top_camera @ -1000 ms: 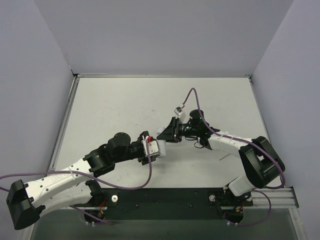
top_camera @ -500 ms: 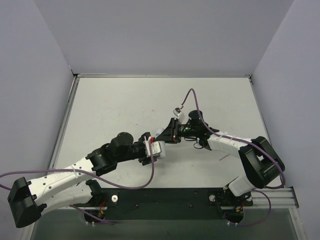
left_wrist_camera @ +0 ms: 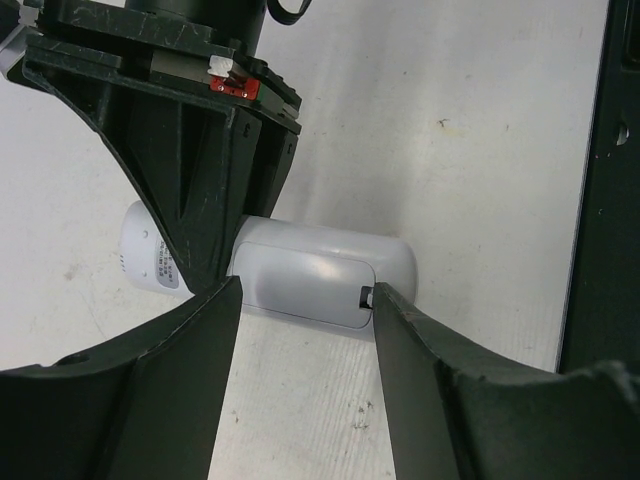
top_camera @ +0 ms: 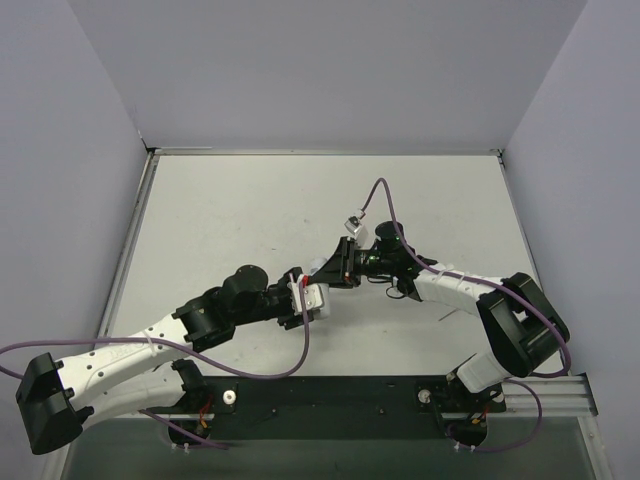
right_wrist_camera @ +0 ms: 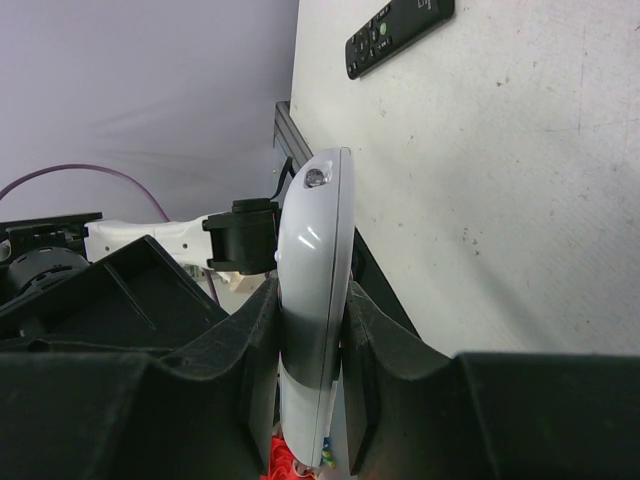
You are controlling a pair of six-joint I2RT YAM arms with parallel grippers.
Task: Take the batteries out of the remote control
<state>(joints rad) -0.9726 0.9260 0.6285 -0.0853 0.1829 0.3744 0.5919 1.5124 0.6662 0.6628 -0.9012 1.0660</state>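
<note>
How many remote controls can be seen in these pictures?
2. A white remote is clamped in the right gripper, its end close to the left gripper. A black remote lies on the table, in the right wrist view only. Others may be hidden.

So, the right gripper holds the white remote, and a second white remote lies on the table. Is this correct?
Not quite. The second remote lying on the table is a black remote, not white; the right wrist view shows it. The rest stands: the right gripper holds the white remote.
</note>
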